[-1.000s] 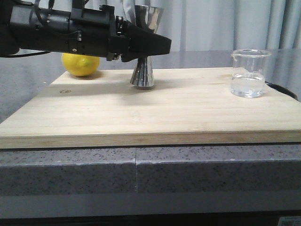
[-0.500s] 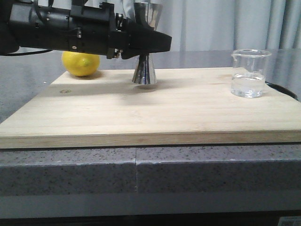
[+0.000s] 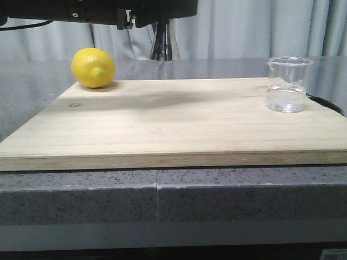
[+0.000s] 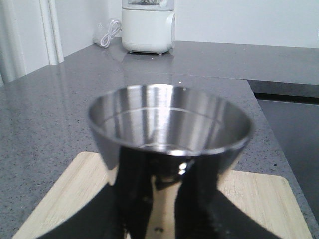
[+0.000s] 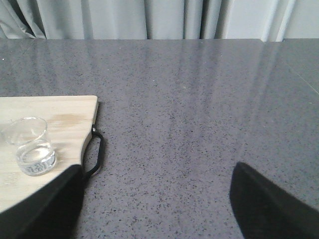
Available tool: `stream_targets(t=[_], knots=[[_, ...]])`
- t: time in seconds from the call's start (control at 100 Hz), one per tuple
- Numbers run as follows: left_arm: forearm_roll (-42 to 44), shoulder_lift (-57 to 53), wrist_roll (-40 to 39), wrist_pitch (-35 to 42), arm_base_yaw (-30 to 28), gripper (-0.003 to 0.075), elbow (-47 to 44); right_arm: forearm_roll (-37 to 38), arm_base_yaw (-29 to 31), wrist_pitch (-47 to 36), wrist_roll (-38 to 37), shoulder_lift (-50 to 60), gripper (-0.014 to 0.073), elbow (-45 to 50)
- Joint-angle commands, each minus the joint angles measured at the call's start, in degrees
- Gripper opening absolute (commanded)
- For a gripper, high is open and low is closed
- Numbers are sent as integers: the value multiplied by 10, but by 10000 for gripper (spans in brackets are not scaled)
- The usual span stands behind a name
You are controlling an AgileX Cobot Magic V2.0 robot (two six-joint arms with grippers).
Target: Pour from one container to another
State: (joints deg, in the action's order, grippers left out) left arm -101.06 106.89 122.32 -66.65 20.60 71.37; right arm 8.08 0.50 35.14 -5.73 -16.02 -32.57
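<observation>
since the left arm's fingers hold the steel jigger lifted clear of the wooden board, the step in hand looks like carrying it, and the point is to keep it level and set it where the pour can reach.

at the upper left of the front view only the dark underside of the left arm shows along the top edge, with a sliver of the jigger hanging below it; the lemon sits at the board's far left corner. in the left wrist view the jigger fills the centre, its upper cup facing up and dry inside, the dark fingers clamped on its lower half. a white appliance stands on the grey surface at the top of that frame.

moving right, the middle of the board is bare. i would judge it best to bring the jigger down there upright, nearer the beaker, without tipping the rim.

at the right edge of the front view the glass beaker stands on the board, part full of clear liquid. in the right wrist view the beaker sits at the lower left, well apart from the right arm's fingers, which are spread wide and hold nothing. that arm would need to close on the beaker's wall below the lip.
</observation>
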Motion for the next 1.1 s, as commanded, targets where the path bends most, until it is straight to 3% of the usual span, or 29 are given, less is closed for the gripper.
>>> stream_targets(t=[0.0,0.21,0.47,0.59,0.68,0.85,1.09], knots=[[-50,-34,-9,-67,5,205,16,1,4,-41,4,-10,547,-20],[-50,-34,-9,-63,5,205,16,-39,4,-46,14,-15,547,-20],[-50,-34,-9,-63,5,205,16,-186,4,-35,195,-114,547,-55],[-50,-34,-9,-63,5,205,16,-230,-2,-32,233,-168,547,-71],[-50,-34,-9,-63,5,205,16,-256,-40,-41,269,-193,547,-74],[-50,-34,-9,-62,5,205,16,-235,-127,-54,269,-232,547,-74],[-50,-34,-9,-62,5,205,16,-279,-137,-156,257,-250,547,-44]])
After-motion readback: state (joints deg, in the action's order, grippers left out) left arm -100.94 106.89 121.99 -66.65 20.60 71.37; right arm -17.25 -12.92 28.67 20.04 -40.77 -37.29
